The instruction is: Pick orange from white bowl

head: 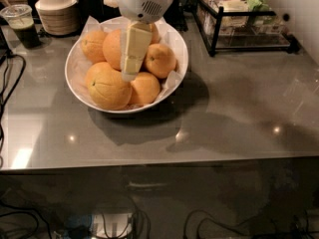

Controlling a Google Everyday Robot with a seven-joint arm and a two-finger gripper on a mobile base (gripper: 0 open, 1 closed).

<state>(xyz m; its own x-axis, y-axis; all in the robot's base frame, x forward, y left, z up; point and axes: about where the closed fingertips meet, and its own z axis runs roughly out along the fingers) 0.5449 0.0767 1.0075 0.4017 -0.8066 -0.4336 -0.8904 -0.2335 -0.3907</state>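
Observation:
The white bowl (149, 105) stands at the back left of the grey table, lined with crinkled white paper and holding several oranges. The large plain orange (112, 49) lies in the middle of the pile, partly hidden by my gripper. My gripper (128, 72) hangs down from the white wrist over the bowl's centre, its tip still above the fruit. An equally large orange with a dark stem dot and creases (107, 88) lies at the front left. Smaller oranges lie at the right (160, 60) and front (145, 87).
A stack of beige ribbed bowls (56, 11) and a plastic cup with a dark drink (22, 25) stand at the back left. A black wire rack (244, 21) with packets is at the back right. Black cables (7, 78) run along the left edge.

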